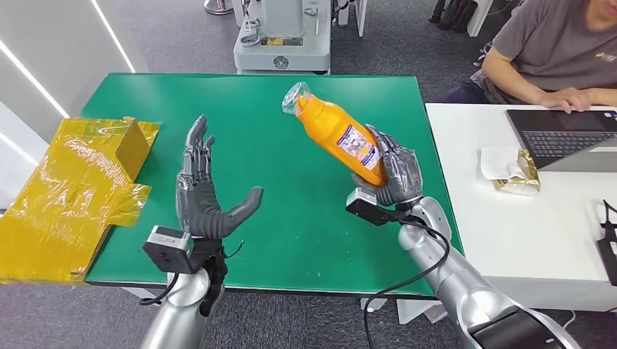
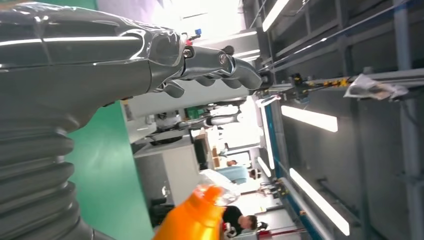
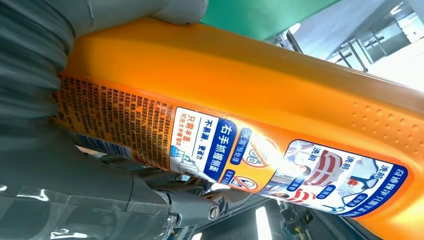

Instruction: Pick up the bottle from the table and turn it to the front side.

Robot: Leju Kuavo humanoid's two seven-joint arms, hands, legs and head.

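An orange bottle (image 1: 337,134) with a clear cap and a blue-and-white label is lifted above the green table (image 1: 291,218), tilted with its cap toward the far left. My right hand (image 1: 393,174) grips its lower end. The right wrist view is close on the bottle (image 3: 260,100), with printed label text facing the camera and dark fingers (image 3: 200,200) under it. My left hand (image 1: 206,198) is raised over the near left of the table, fingers up, thumb apart, holding nothing. In the left wrist view the bottle's cap end (image 2: 200,215) appears beyond the left hand (image 2: 125,60).
Crumpled yellow plastic wrap (image 1: 73,189) with a box inside covers the table's left edge. A white desk (image 1: 509,240) stands to the right, with a laptop (image 1: 567,138), a wrapped packet (image 1: 513,171) and a person (image 1: 553,51) seated. A grey machine base (image 1: 284,43) stands behind the table.
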